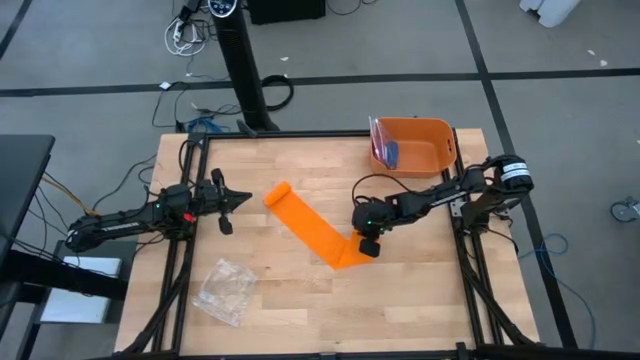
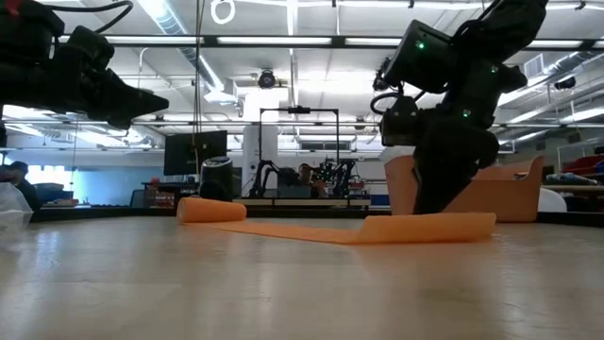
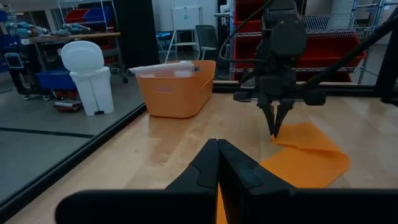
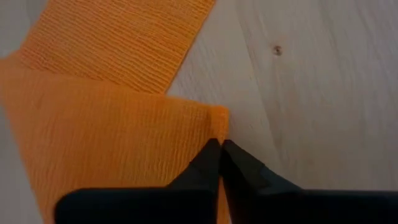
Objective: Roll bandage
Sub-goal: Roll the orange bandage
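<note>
right gripper (image 1: 368,247) | jaws pinched on bandage (image 1: 310,228) fold, seemingly | table (image 1: 420,290)

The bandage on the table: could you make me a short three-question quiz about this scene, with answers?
1. True or false: the bandage is fully rolled.
2. Which end effector touches the bandage: A left, B right?
3. Fill in: a crinkled clear ___ lies near the table's front left.

Key: 1. False, it is mostly a flat strip, folded at one end. 2. B, pinching the folded end; the left hangs apart. 3. Plastic bag.
</note>
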